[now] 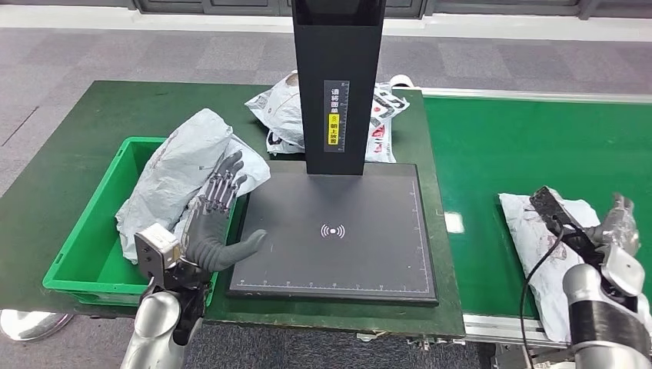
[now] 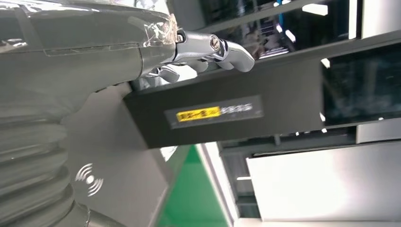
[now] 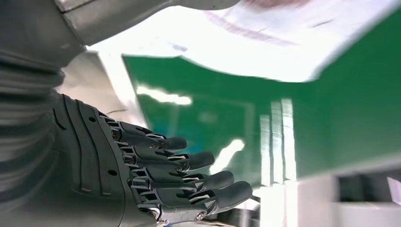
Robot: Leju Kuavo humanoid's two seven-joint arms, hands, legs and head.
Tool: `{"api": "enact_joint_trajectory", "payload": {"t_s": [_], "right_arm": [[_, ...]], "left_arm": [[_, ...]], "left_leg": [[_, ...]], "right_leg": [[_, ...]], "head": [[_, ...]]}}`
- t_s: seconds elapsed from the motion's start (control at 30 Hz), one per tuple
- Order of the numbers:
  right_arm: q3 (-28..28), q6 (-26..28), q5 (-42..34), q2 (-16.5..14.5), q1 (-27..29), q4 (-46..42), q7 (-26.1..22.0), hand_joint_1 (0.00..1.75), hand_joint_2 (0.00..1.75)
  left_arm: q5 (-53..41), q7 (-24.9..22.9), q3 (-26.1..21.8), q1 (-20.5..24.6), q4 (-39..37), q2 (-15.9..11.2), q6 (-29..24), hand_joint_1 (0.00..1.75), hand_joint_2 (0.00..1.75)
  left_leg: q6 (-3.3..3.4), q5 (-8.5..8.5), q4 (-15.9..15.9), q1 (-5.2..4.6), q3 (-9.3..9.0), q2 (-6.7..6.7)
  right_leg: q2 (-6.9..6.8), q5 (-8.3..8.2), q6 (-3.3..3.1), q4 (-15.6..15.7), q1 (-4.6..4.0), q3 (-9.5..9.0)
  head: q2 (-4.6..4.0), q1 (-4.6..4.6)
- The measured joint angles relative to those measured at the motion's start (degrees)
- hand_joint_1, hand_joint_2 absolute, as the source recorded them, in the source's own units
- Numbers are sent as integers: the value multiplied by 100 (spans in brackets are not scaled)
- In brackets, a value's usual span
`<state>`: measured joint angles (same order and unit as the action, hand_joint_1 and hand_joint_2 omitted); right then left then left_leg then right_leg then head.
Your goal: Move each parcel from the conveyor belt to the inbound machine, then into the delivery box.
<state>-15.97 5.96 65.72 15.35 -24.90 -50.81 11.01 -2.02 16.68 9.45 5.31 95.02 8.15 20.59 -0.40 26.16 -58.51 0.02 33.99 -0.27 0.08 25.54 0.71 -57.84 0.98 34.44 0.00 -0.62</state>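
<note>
Parcel [image 1: 550, 254] lies lengthwise across the belt's [image 1: 523, 146] near edge, just beside the right hand [image 1: 615, 231], whose spread fingers hold nothing.

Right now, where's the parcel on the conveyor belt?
In the head view, the white parcel lies on the green conveyor belt at the right, near its front edge, right of the black scanner pad and beside the right hand.

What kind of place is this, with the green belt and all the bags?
Probably a parcel sorting station. A green conveyor belt carries a white parcel, a black scanning machine stands beside it, and a green box collects scanned parcels.
</note>
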Motion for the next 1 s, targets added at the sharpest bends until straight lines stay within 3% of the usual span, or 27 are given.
{"api": "enact_joint_trajectory", "payload": {"t_s": [0.13,0.27,0.6,0.8,1.0], "right_arm": [[12,-127,161,289,-533,1164,30,0,175],[16,-541,-187,430,-799,1879,-473,0,175],[16,-842,-403,575,-936,2574,-747,0,175],[36,-1747,-494,575,-801,2778,-1640,0,175],[351,-2147,-485,572,-444,2750,-2472,0,175]], "left_arm": [[17,62,25,-114,-215,0,-39,0,175],[51,112,25,-188,-369,-7,-50,0,175],[68,141,23,-224,-564,-17,-66,0,175],[51,293,7,-228,-702,-16,-72,0,175],[-19,330,-46,-233,-836,-4,-96,0,175]], "left_leg": [[0,0,3,-1,1,-1],[-1,0,7,1,2,-4],[-1,0,8,0,6,-9],[-1,0,8,1,6,-12],[-4,3,9,6,2,-11]], "right_leg": [[0,1,0,0,0,5],[-4,4,-4,0,-3,9],[-9,6,-3,0,0,8],[-12,7,-2,0,-1,8],[-9,10,-2,0,-7,6]], "head": [[0,1],[0,1],[0,1],[0,1],[0,1]]}}
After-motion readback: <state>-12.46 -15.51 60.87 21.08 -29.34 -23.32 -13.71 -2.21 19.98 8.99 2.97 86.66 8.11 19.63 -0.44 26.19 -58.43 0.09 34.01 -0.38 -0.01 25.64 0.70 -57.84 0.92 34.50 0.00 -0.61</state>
